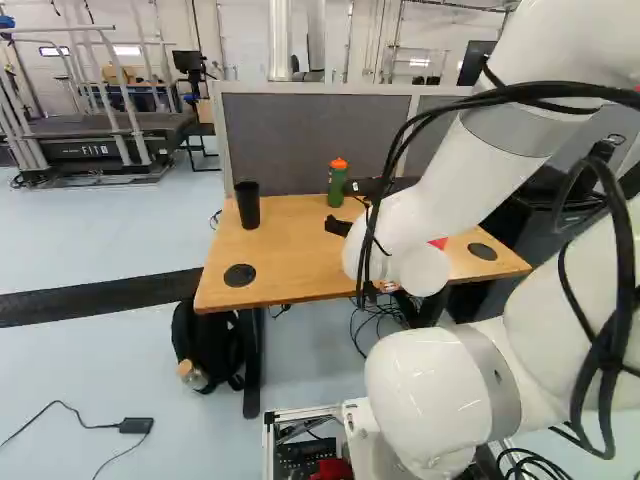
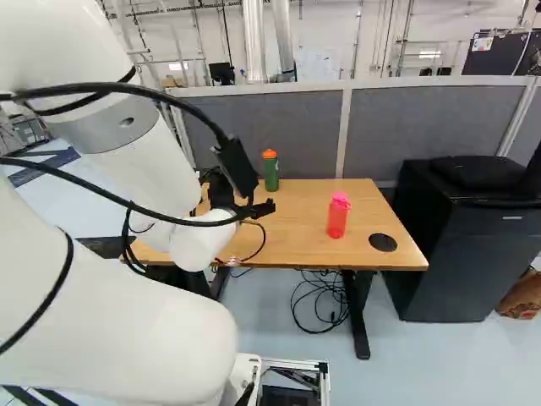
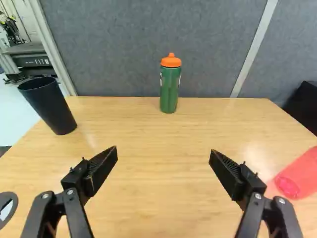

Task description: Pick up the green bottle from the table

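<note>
Approach seems to be the step in hand: a black claw (image 3: 164,149) is hovering above the wooden counter (image 3: 148,129), its two fingers standing wide apart and gripping nothing. Straight ahead, near the far edge, the green bottle (image 3: 170,89) is standing upright. The next move is likely calling for advancing around it, then closing. Left to right, the counter is carrying one black cup (image 3: 49,106), one green bottle, one pink bottle (image 2: 338,216).

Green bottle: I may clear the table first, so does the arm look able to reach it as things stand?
Probably yes: the open gripper faces the green bottle, upright ahead, with nothing between them. The black cup and pink bottle stand off to either side.
</note>
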